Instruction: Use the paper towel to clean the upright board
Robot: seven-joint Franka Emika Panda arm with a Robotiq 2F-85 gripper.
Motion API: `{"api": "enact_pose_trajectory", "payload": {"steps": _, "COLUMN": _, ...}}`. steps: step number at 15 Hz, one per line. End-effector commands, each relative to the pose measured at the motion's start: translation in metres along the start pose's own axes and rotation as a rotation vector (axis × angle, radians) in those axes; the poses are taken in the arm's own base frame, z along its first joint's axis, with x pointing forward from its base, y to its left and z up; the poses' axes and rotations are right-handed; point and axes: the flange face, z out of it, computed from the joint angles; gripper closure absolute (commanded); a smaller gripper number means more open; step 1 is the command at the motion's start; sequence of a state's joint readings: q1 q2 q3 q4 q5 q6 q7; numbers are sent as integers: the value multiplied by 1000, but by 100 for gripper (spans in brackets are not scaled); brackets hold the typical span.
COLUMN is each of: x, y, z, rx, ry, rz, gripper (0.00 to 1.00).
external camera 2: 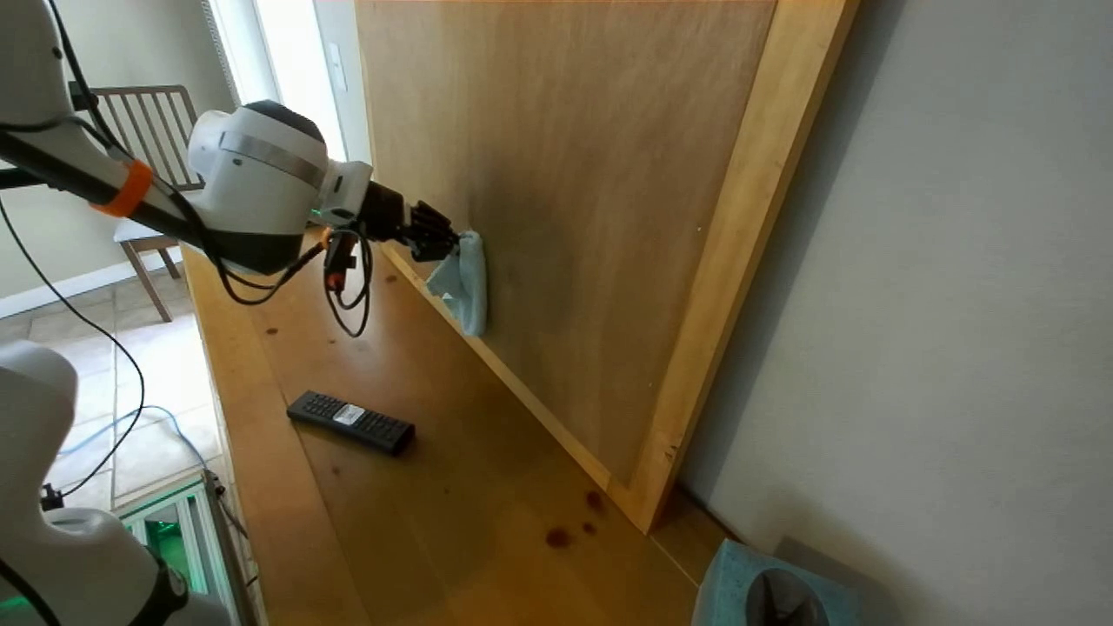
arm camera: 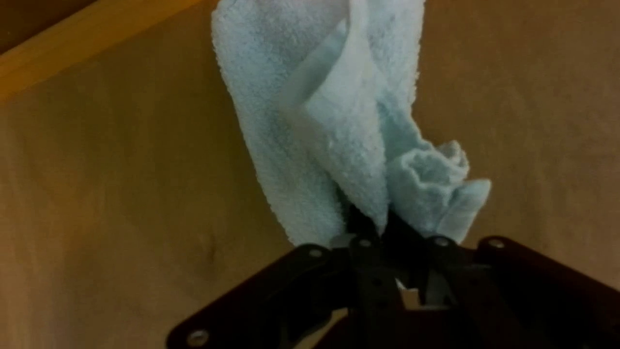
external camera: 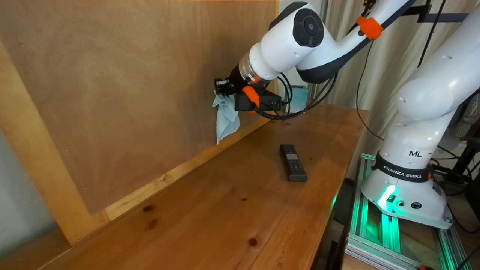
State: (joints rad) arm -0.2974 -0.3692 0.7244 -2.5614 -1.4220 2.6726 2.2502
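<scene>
Cloth (arm camera: 261, 92) cropped — wrist view, board (external camera: 123, 97) cut off above, gripper below

Home-like setting, slatted chair (external camera 2: 143, 233) on tiled floor (external camera 2: 169, 369), pale curtain (external camera: 392, 67), keypad handset (external camera: 293, 163) on wooden table (external camera: 210, 210)

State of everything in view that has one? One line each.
Gripper: shut on the cloth.
Cloth: bunched at the grip, hanging below it.
Board: standing upright.
Black handset: lying on the table, keys up.
Base light: lit green.
Blue box: opening showing, contents unclear, cut off by the frame.
</scene>
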Motion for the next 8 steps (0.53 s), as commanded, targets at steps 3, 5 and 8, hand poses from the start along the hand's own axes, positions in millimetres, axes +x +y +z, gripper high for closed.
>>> {"api": "enact_pose_trajectory", "payload": {"steps": 3, "x": 38, "y": 4, "z": -5, "rx": -20, "ry": 77, "rz": 73, "gripper": 98}}
{"api": "enact_pose_trajectory", "payload": {"steps": 5, "x": 49, "y": 3, "z": -11, "rx": -10, "ry": 97, "rz": 101, "gripper": 98}}
{"api": "enact_pose_trajectory", "payload": {"steps": 8, "x": 63, "y": 1, "z": -23, "rx": 10, "ry": 131, "rz": 145, "gripper": 98}}
